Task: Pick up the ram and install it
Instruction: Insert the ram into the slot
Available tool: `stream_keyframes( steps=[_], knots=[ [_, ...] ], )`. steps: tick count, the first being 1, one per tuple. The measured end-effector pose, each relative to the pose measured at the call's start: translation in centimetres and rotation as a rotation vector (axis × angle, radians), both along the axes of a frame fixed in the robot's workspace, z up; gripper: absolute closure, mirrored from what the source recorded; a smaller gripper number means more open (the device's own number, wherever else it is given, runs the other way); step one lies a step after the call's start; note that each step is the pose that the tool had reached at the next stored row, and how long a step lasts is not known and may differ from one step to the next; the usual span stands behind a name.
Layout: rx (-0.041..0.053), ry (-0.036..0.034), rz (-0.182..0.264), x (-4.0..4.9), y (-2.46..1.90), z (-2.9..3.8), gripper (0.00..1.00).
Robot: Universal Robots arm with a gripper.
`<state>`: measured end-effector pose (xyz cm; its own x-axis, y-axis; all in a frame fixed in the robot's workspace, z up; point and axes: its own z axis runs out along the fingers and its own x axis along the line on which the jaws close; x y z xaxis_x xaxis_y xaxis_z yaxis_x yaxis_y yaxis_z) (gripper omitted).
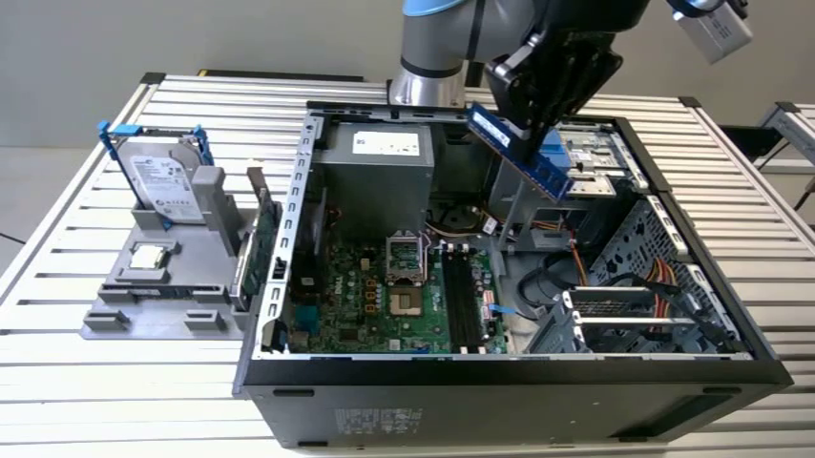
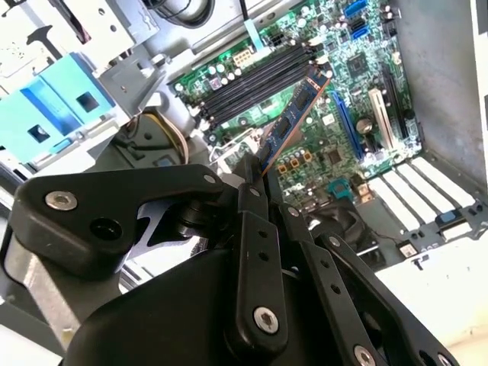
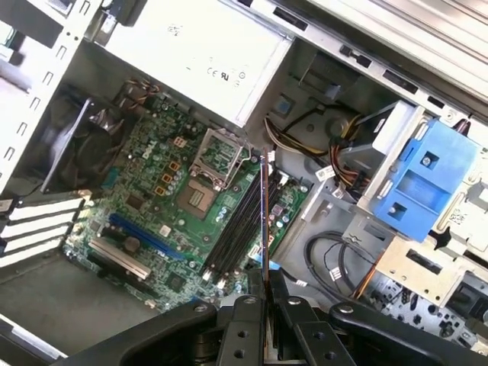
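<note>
Gripper (image 1: 532,113) clamped on ram (image 1: 522,153) near its middle; ram hangs tilted above open case (image 1: 510,401), over mobo slots (image 3: 232,229). Ram prob. light, stiff, thin, fragile: best gripped by board edges, w/ modest force, off contacts.

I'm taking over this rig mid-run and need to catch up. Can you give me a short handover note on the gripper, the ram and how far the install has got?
Gripper: shut on the ram.
Ram: held in the air, tilted, above the open computer case. In both wrist views it hangs over the motherboard's black memory slots, clear of them.
Done: the ram is picked up and is over the case.
Left: the ram is not yet seated in a slot, and the slots look empty.
</note>
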<state>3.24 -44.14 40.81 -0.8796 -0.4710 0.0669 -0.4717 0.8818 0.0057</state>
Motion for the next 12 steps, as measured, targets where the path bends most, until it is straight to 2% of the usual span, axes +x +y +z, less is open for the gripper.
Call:
stream_keyframes(
  steps=[12],
  knots=[
    [0.0000,0.0000,-0.083,0.00,0.00,0.00,1.00]
  ],
)
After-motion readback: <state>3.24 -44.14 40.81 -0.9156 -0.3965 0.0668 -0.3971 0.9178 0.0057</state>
